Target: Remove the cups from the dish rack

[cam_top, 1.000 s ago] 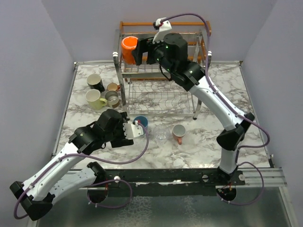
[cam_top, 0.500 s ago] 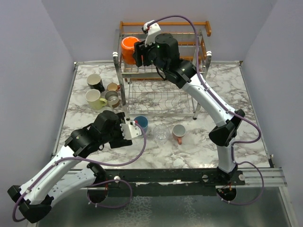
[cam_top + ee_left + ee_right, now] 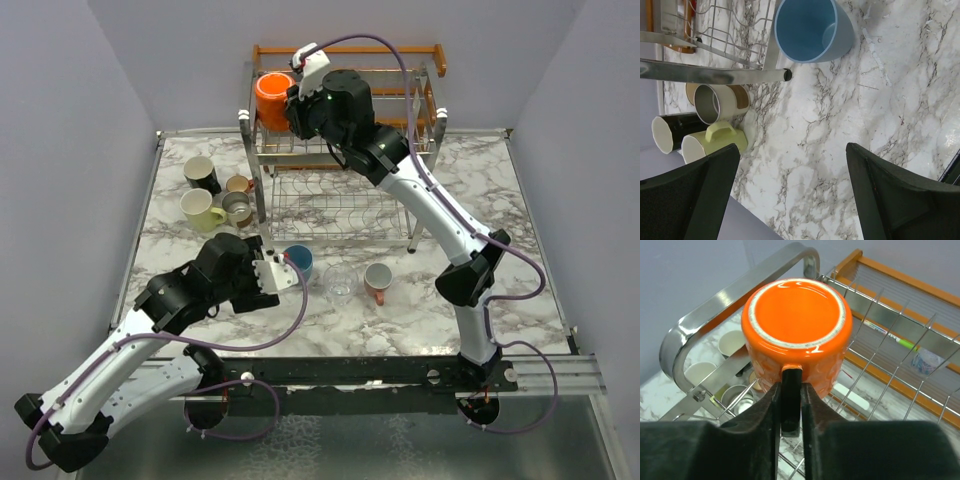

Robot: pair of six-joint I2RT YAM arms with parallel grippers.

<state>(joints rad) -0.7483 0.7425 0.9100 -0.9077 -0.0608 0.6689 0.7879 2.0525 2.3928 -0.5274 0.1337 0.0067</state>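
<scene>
A bright orange cup (image 3: 796, 322) stands upside down at the left end of the dish rack's (image 3: 345, 238) upper tier. My right gripper (image 3: 791, 390) is shut on its dark handle, seen from above as the right gripper (image 3: 296, 105) beside the orange cup (image 3: 271, 96). My left gripper (image 3: 790, 195) hangs open over bare marble, with nothing between its fingers. A light blue cup (image 3: 810, 27) lies just beyond it, by the rack's front leg. A clear glass (image 3: 340, 283) and a pink cup (image 3: 377, 280) stand in front of the rack.
Left of the rack stand a black cup (image 3: 200, 172), a pale yellow mug (image 3: 200, 210), a tan cup (image 3: 238, 184) and a grey metal-looking cup (image 3: 237, 207). The rack's steel end loop (image 3: 765, 275) curves close behind the orange cup. Walls enclose the marble table.
My right gripper has shut on the orange cup's handle. The left arm has barely moved, its gripper still open.
</scene>
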